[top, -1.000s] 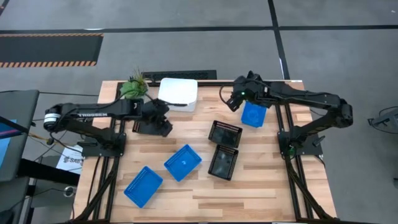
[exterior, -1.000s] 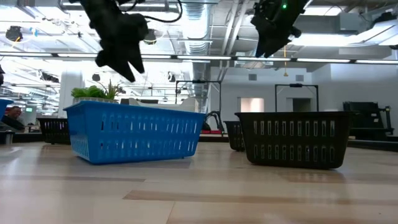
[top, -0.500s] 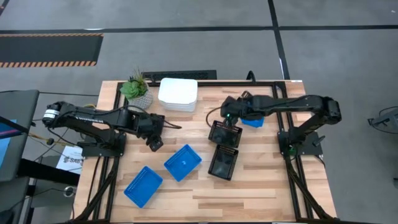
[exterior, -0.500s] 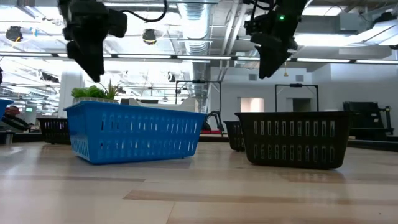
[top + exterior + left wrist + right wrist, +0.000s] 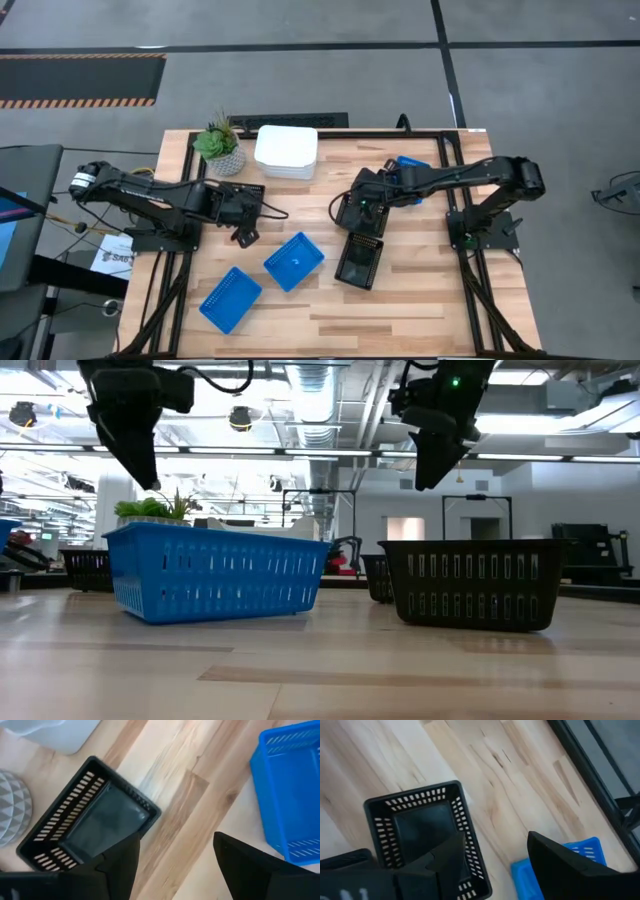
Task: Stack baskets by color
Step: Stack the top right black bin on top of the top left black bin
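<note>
High view: the right claw (image 5: 362, 203), jaws wide and empty, hovers mid-frame over a black basket (image 5: 360, 213), the left claw (image 5: 243, 210) farther off.

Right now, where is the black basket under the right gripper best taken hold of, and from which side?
Probably take the black basket by the rim of one slotted wall, coming from straight above, one finger inside and one outside. It sits flat, open side up, with thin upright walls. The open right gripper hangs over the wall nearest the blue basket, so that wall suits.
</note>
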`<state>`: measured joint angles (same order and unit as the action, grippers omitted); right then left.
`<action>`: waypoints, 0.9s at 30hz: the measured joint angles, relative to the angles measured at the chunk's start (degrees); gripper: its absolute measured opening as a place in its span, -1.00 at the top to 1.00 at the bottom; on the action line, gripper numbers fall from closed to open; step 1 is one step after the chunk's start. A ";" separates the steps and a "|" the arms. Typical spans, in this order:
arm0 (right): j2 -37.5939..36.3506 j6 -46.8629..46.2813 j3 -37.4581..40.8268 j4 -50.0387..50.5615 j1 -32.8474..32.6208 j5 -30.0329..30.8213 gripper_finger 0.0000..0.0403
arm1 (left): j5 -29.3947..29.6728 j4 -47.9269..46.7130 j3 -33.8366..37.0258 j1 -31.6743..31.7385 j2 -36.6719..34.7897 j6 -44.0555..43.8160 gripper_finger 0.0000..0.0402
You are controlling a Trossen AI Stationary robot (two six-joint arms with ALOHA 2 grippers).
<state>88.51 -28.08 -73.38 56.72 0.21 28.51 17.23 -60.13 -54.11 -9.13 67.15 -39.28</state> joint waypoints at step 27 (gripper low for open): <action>0.35 -1.53 0.00 -0.01 0.74 -0.22 -0.19 | -6.49 11.66 0.00 -0.43 -0.23 13.84 -0.21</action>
<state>88.86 -29.61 -73.38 56.71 0.95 28.29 10.74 -48.47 -54.11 -9.56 66.92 -25.44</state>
